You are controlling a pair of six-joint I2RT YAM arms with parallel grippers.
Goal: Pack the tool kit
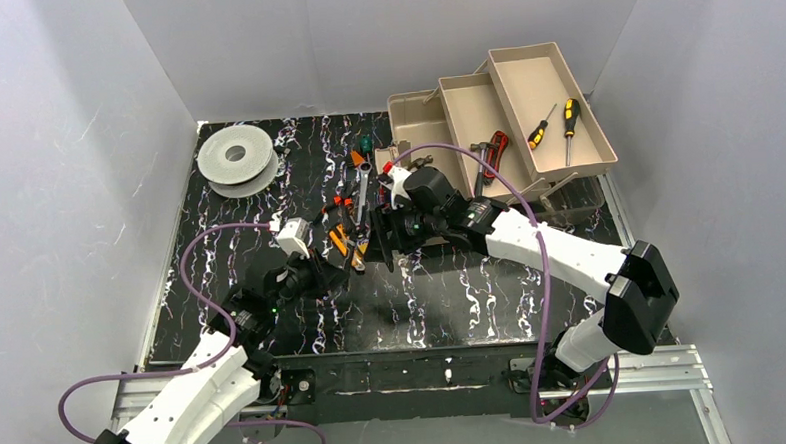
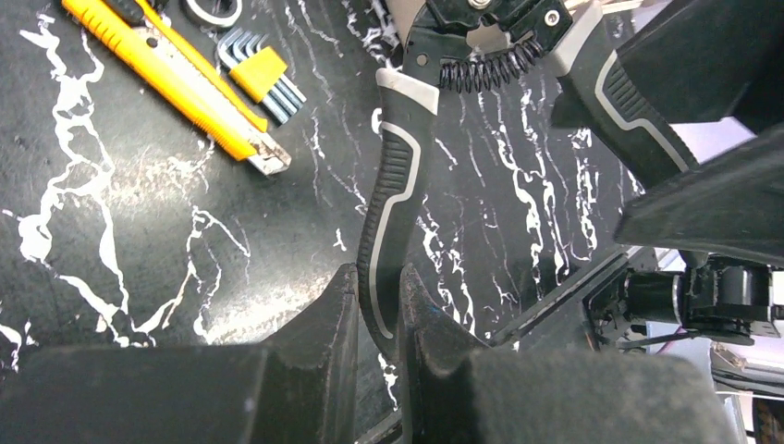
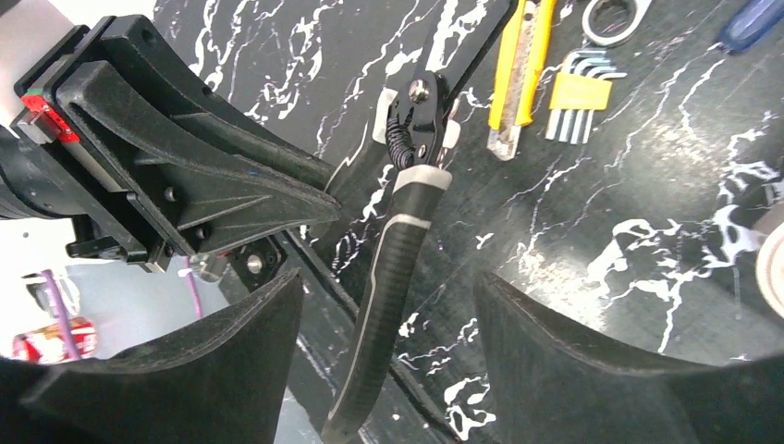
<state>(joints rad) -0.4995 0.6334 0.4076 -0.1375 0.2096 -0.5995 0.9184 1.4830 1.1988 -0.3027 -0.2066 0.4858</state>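
The tan toolbox (image 1: 469, 104) stands open at the back right with its tiered trays spread. Black-and-grey spring pliers (image 2: 393, 176) hang between my two grippers. My left gripper (image 2: 379, 282) is shut on one pliers handle near its end. My right gripper (image 3: 388, 277) is open, with the other pliers handle (image 3: 393, 268) between its wide-apart fingers and touching neither. In the top view the two grippers meet at mid-table, the left (image 1: 345, 254) and the right (image 1: 378, 241). Two screwdrivers (image 1: 568, 124) lie in the top tray, and red-handled pliers (image 1: 493, 146) in the middle tray.
A yellow utility knife (image 2: 176, 83), a hex key set in a yellow holder (image 2: 263, 79) and a silver wrench (image 3: 610, 18) lie on the black marbled table behind the grippers. A grey-white spool (image 1: 236, 157) sits at the back left. White walls enclose the table.
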